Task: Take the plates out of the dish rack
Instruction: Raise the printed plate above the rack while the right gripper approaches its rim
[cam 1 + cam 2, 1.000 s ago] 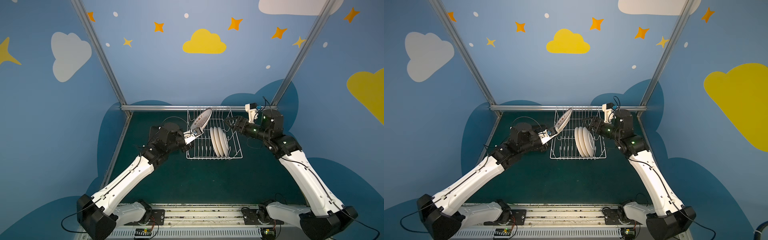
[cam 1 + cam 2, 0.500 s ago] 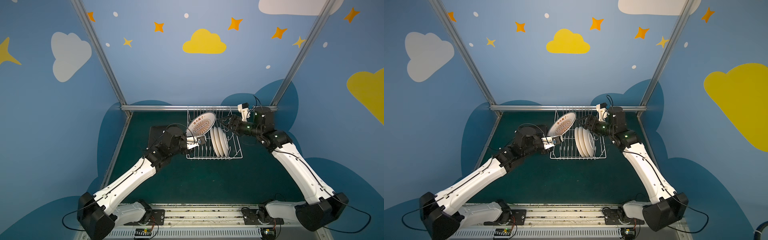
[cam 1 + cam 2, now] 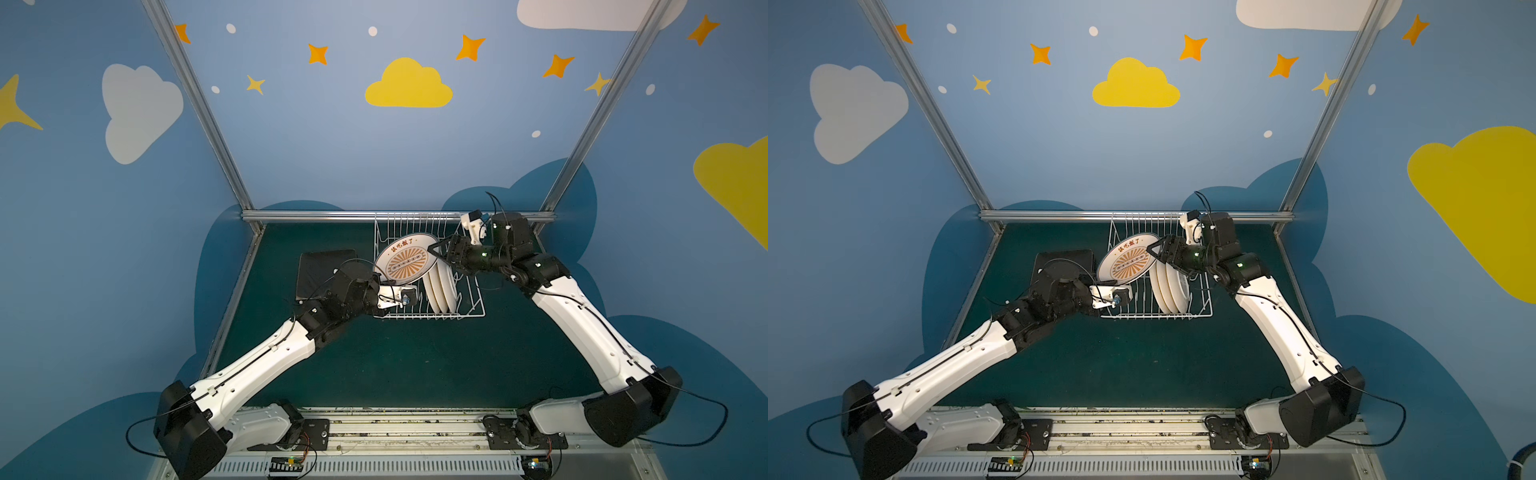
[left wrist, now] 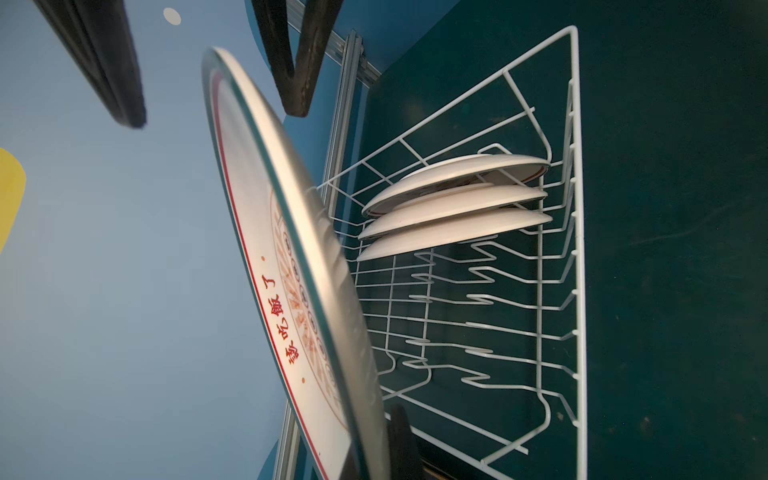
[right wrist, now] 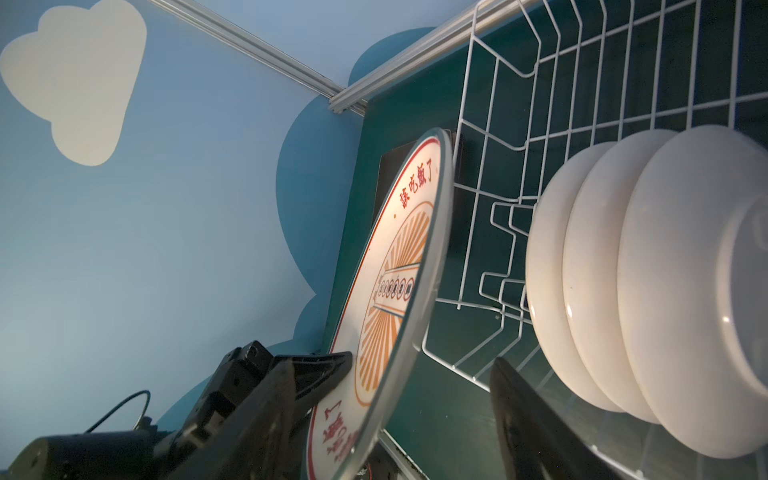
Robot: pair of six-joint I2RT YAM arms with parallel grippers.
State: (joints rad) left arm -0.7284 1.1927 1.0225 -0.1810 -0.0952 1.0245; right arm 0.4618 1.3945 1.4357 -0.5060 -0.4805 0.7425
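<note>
Left pincer (image 3: 385, 284): clamped shut on the lower rim of the sunburst plate (image 3: 405, 262). You hold the plate up over the side of the rack (image 3: 478, 309) nearest your left arm, clear of the tines, with its printed face tilted up toward the top cameras.

Right pincer (image 3: 432, 249): open, jaws astride the plate's opposite rim. The right wrist view shows one finger (image 5: 307, 370) on the printed side and the other (image 5: 523, 415) behind the plate. There is a plain gap on the back side. Contact on the face side: cannot tell.

Changes from a second ago:
- The plate was higher and nearly edge-on. You have since rolled it face-up and lowered it a little.
- Your right pincer was back by the rack's right side. It has reached in above the white plates (image 3: 440, 291) to the sunburst rim.
- Your left arm covered the spot where the black plate (image 3: 324, 270) now shows.

The rack has not moved. It sits at the bench's (image 3: 415, 365) back edge, a little right of middle. The three white plates stand on edge, close-packed, in the rack's right half. The black plate lies flat on the bench just left of the rack, with its near part behind your left arm.
</note>
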